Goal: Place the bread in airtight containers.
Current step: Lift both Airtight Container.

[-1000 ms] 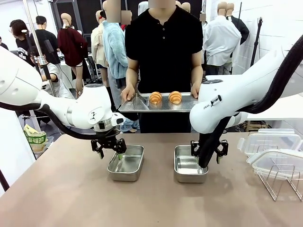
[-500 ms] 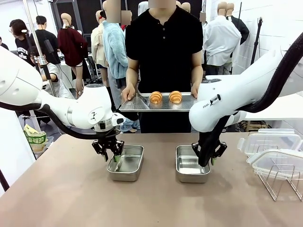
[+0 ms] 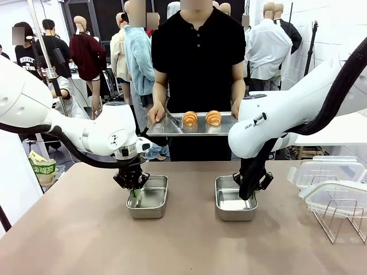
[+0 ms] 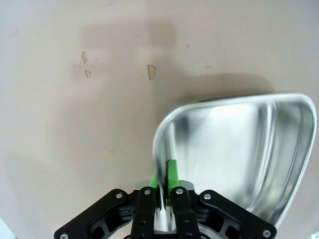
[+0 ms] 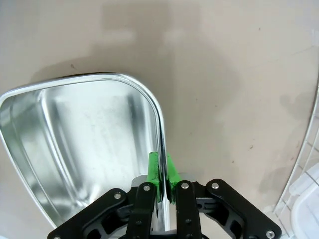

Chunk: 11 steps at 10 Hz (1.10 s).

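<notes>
While bread [image 3: 190, 118] lies on person's raised tray [image 3: 166, 130], left hand [image 4: 163, 172] pinches left container [image 4: 234, 144] wall, right hand [image 5: 160, 164] pinches right container [image 5: 89, 144] wall, both on surface [image 3: 189, 246]. Judged: positioning step. Next: release, fetch bread.

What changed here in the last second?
Both grippers shut: the left gripper clamped the left tin by its rim, the right gripper the right tin. The tins slid slightly apart. The person's tray with two rolls, the lids and the rack stayed much as they were.
</notes>
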Tool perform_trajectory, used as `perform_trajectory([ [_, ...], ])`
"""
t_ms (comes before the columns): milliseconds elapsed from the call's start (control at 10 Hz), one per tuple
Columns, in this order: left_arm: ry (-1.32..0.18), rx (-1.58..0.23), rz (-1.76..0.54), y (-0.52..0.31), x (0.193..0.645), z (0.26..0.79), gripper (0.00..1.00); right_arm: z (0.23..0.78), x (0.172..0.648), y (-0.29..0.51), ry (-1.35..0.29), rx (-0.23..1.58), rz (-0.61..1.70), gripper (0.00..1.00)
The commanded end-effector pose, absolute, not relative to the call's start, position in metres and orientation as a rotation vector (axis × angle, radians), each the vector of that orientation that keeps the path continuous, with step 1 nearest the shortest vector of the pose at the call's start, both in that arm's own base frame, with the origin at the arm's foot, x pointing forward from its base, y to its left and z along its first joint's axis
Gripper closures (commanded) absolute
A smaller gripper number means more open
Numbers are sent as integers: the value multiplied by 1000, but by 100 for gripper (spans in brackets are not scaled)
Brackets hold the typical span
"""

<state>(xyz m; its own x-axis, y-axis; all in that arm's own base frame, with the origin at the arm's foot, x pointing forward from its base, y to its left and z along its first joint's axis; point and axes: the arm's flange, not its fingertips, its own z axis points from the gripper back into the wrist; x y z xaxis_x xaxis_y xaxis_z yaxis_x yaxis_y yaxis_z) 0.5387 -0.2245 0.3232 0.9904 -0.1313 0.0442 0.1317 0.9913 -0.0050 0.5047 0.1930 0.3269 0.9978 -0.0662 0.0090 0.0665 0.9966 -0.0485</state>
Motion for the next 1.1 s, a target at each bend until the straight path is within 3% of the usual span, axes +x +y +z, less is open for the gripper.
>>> perform_trajectory([
  [0, -36, 21, -105, -228, 542, 326, 100, 323, 508, 196, -1, -91, -86, 100],
  [500, -36, -54, -88, -214, 525, 353, 100, 333, 501, 194, -16, -75, -87, 100],
  [1000, -115, -76, -36, -192, 506, 457, 100, 448, 480, 170, -103, -25, -45, 100],
])
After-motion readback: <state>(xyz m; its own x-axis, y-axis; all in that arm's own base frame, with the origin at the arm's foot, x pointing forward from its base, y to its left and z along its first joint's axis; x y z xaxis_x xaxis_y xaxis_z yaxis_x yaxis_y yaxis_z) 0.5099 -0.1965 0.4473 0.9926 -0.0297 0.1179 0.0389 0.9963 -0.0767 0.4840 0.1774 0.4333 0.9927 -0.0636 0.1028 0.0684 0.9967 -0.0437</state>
